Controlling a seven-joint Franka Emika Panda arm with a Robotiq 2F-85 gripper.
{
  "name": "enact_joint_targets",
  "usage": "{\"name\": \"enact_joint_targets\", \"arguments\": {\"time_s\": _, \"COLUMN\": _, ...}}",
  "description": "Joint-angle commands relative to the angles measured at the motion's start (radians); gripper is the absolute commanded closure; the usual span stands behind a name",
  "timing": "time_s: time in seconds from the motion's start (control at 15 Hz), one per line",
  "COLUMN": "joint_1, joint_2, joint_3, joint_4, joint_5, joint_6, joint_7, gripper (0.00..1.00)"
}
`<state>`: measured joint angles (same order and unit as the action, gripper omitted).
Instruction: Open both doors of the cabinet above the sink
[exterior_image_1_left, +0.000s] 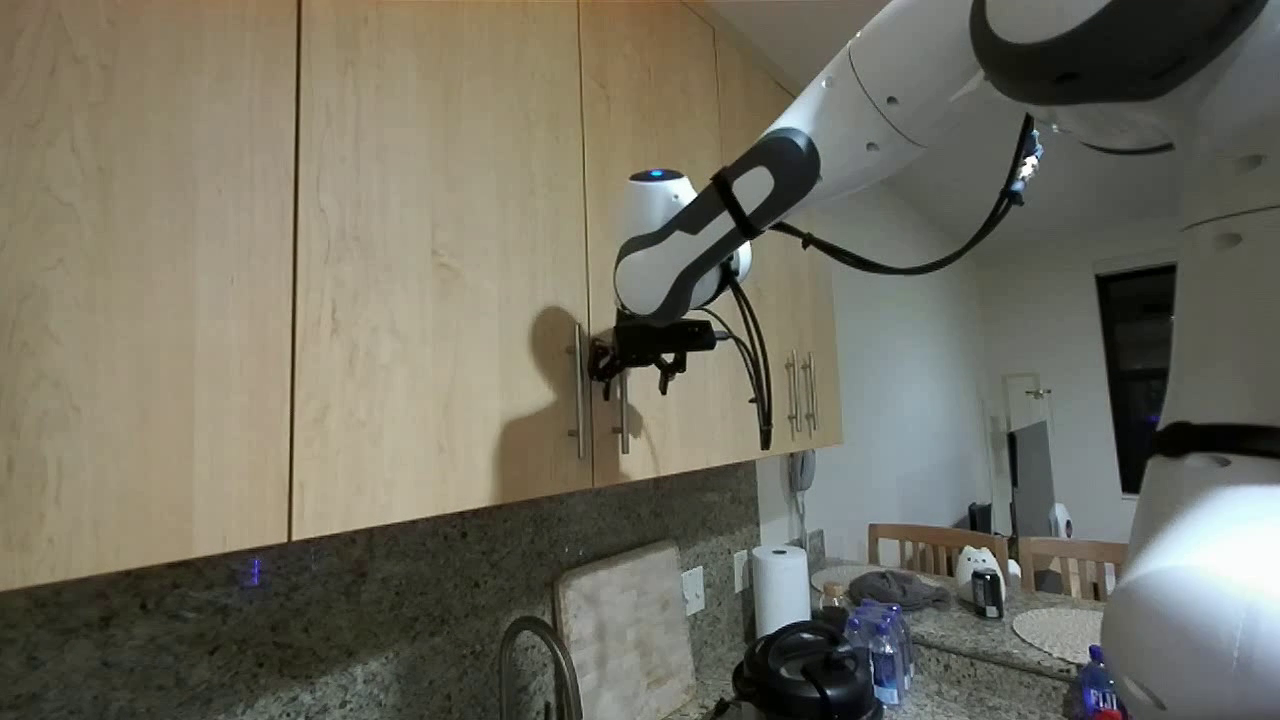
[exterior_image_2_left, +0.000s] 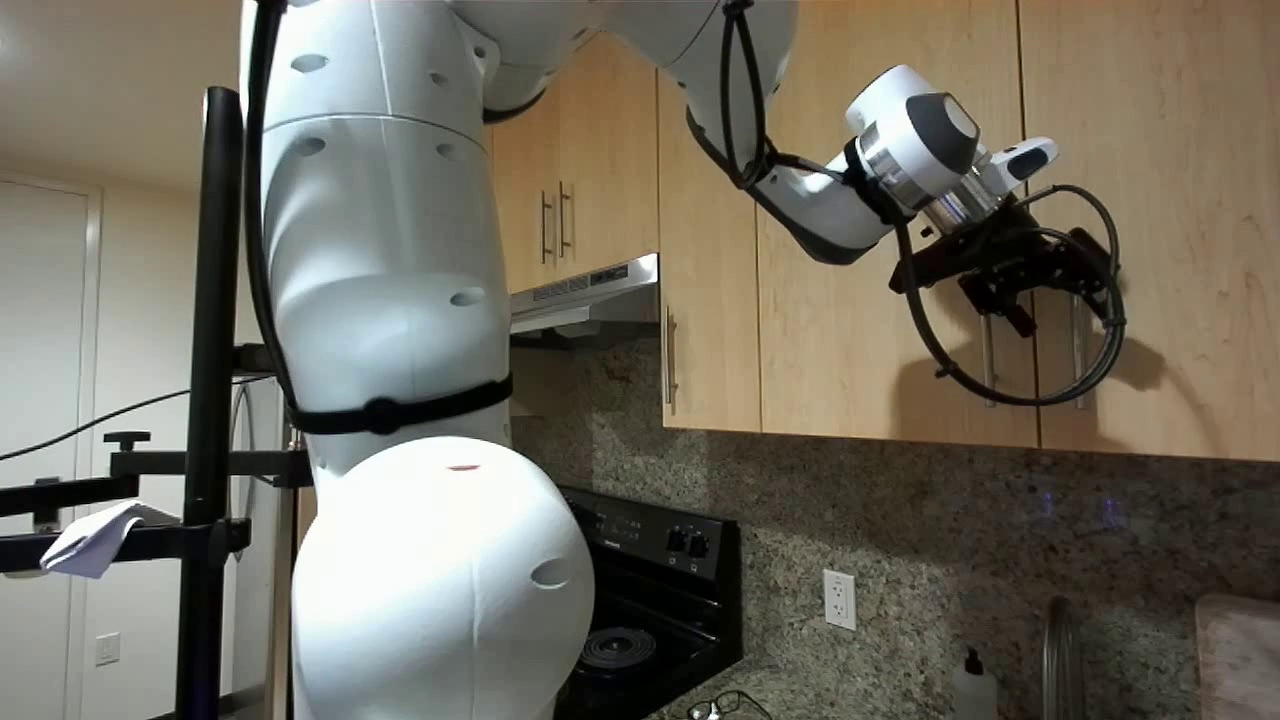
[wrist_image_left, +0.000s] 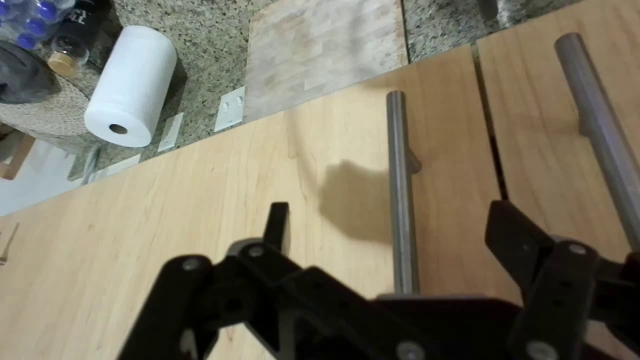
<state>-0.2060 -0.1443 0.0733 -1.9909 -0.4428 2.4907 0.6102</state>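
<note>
1. One cabinet (exterior_image_2_left: 1180, 150), above the faucet (exterior_image_2_left: 1062, 660); in an exterior view its nearer door (exterior_image_1_left: 440, 240) and farther door (exterior_image_1_left: 650, 130) sit side by side, two in all, both closed
2. Each door stands upright, long axis vertical, the faces flat in one plane
3. Two handles, one per door: nearer handle (exterior_image_1_left: 579, 400) and farther handle (exterior_image_1_left: 624, 425), slim vertical bars, low down, close to where the doors meet
4. One tool (wrist_image_left: 392, 220), its two fingers (wrist_image_left: 517, 235) spread apart; in the wrist view the farther handle runs between them, space either side; contact, cannot tell
5. Lower down: one cutting board (exterior_image_1_left: 625, 630) leaning, one paper towel roll (exterior_image_1_left: 781, 590) on end
</note>
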Motion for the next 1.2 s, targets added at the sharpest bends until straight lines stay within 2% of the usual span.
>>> {"name": "enact_joint_targets", "arguments": {"time_s": 0.0, "joint_1": 0.006, "joint_2": 0.021, "joint_3": -0.008, "joint_4": 0.044, "joint_5": -0.133, "joint_6": -0.056, "joint_7": 0.177, "gripper": 0.0}}
{"name": "enact_joint_targets", "arguments": {"time_s": 0.73, "joint_1": 0.055, "joint_2": 0.142, "joint_3": -0.057, "joint_4": 0.16, "joint_5": -0.3, "joint_6": -0.058, "joint_7": 0.355, "gripper": 0.0}}
{"name": "enact_joint_targets", "arguments": {"time_s": 1.13, "joint_1": 0.086, "joint_2": 0.113, "joint_3": -0.074, "joint_4": 0.144, "joint_5": -0.405, "joint_6": -0.141, "joint_7": 0.49, "gripper": 0.0}}
